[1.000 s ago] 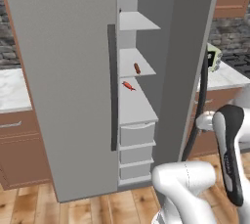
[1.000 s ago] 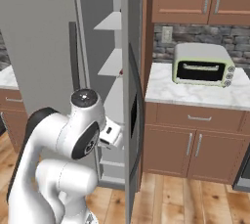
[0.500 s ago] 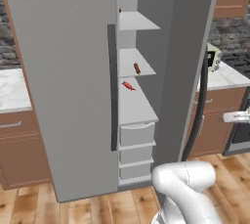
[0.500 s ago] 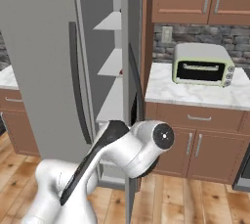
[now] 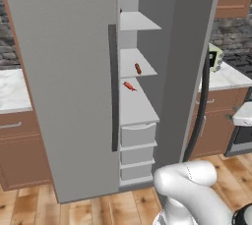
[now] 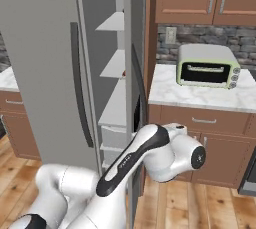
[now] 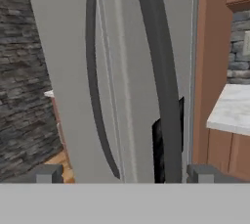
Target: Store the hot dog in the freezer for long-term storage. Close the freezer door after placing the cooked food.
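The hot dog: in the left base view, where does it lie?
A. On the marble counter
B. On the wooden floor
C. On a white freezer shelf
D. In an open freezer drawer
C: the hot dog lies on a white shelf inside the open freezer, above the closed drawers.

The arm is glossy white, built of thick rounded segments that swell into bulbous joints. A long dark grey, near-black panel runs lengthwise down one link in the right base view, and a small dark disc caps the side of the fat round joint beside it. In the left base view the shell reads as a smooth white curved tube. The gripper ends in two small, blocky dark grey fingertips (square-cut, matte).
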